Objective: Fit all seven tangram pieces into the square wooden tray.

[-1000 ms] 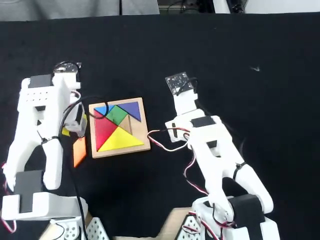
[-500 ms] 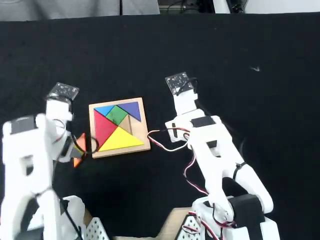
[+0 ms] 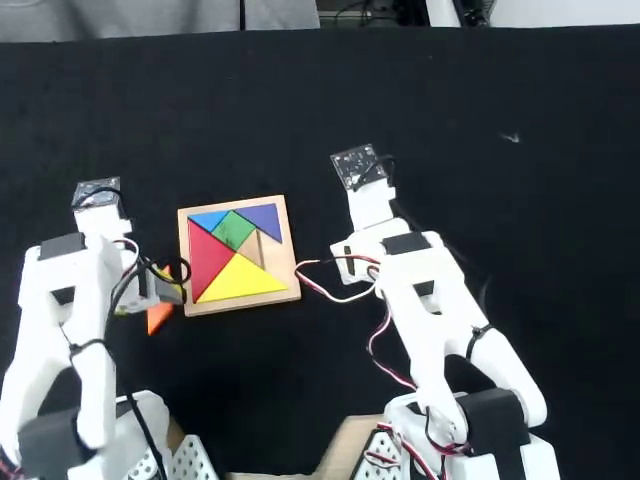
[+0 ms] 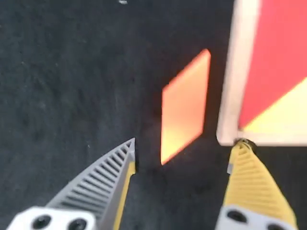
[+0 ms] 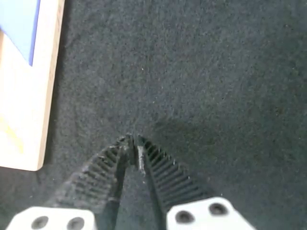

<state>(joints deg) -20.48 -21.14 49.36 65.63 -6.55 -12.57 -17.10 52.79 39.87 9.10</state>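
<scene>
Left pincer point(image 4: 186, 143) is wide open, and the one orange parallelogram point(image 4: 185, 103) lies flat on the black table point(image 4: 72, 72), between its tips and just ahead of them. One tip sits right at a corner of the single wooden tray point(image 4: 229, 72). The left arm is folded over, wrist pointing down. Six pieces counted in the tray: red triangle point(image 3: 205, 262), yellow triangle point(image 3: 243, 280), green piece point(image 3: 235, 232), light blue triangle point(image 3: 207, 219), dark blue triangle point(image 3: 262, 217), small wood-coloured triangle. Right pincer point(image 5: 133, 142) is closed on nothing, low over the table, the tray edge off to its side.
</scene>
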